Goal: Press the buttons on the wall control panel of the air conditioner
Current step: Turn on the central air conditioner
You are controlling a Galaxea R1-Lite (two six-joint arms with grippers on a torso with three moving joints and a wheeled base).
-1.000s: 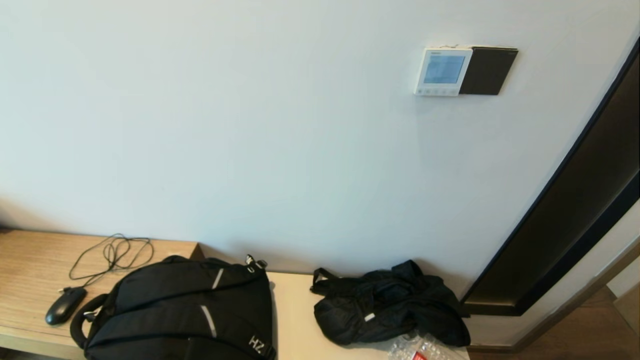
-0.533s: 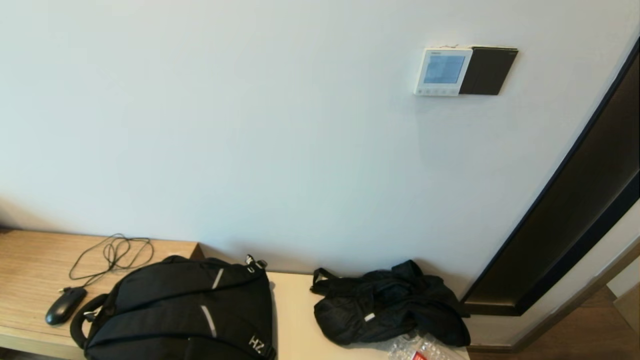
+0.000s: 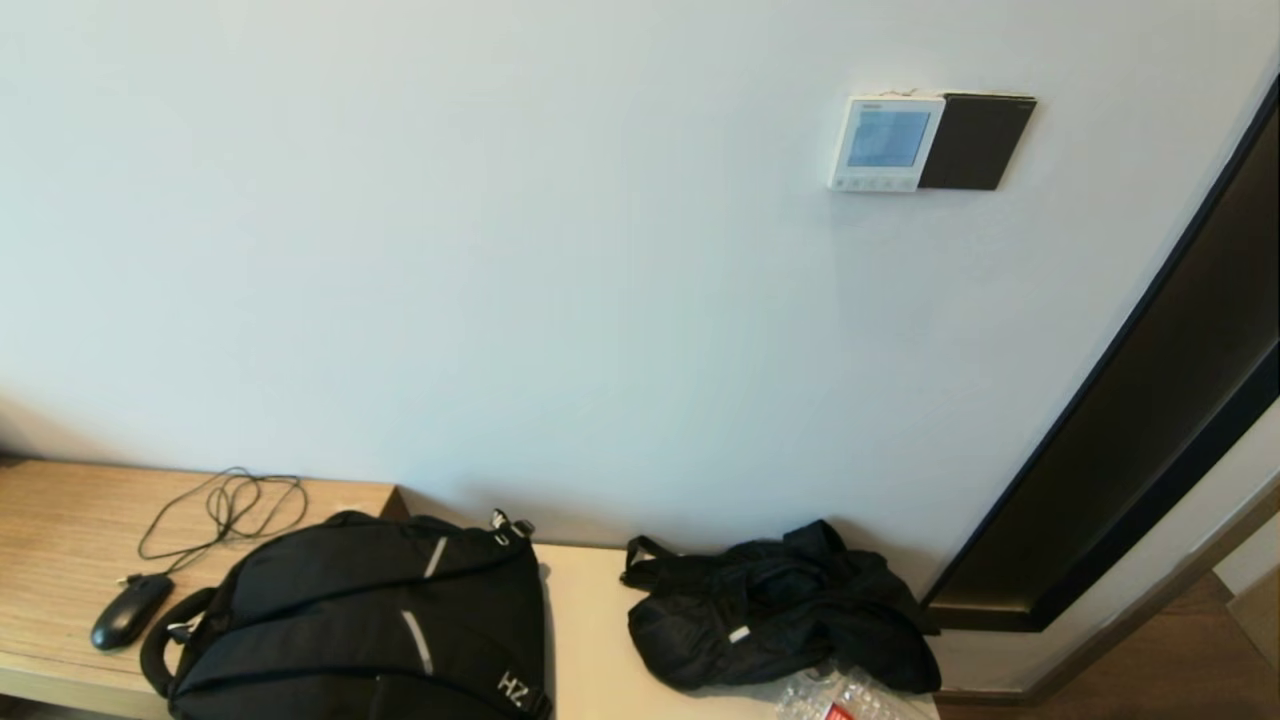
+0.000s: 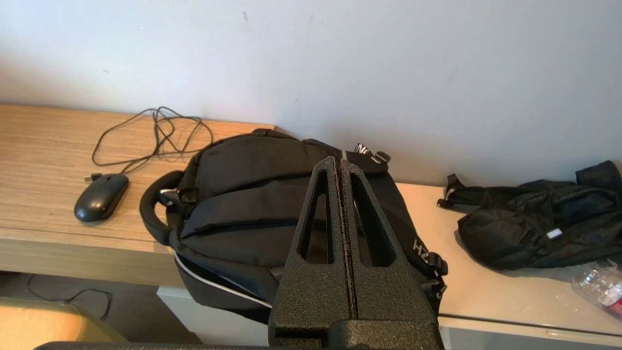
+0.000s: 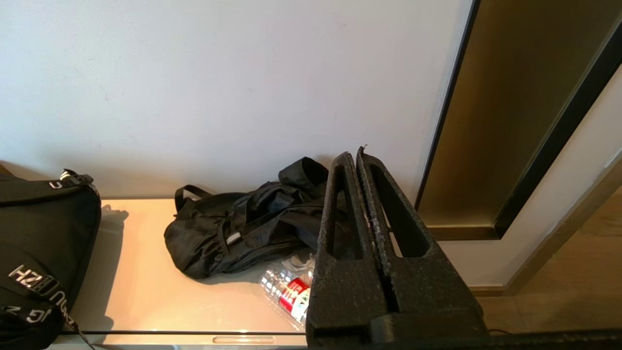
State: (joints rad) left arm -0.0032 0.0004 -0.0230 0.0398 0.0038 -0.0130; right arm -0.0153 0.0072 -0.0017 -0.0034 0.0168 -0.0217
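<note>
The white air conditioner control panel hangs high on the wall at the upper right, with a lit pale-blue screen and a row of small buttons along its lower edge. A black plate adjoins it on the right. Neither arm shows in the head view. My left gripper is shut and empty, held back in front of the black backpack. My right gripper is shut and empty, held back from the black bag and the wall. The panel is out of both wrist views.
A black backpack, a crumpled black bag and a clear plastic bottle with a red label lie mostly on the white cabinet, and a black wired mouse lies on the wooden bench beside it. A dark-framed recess runs down the wall at right.
</note>
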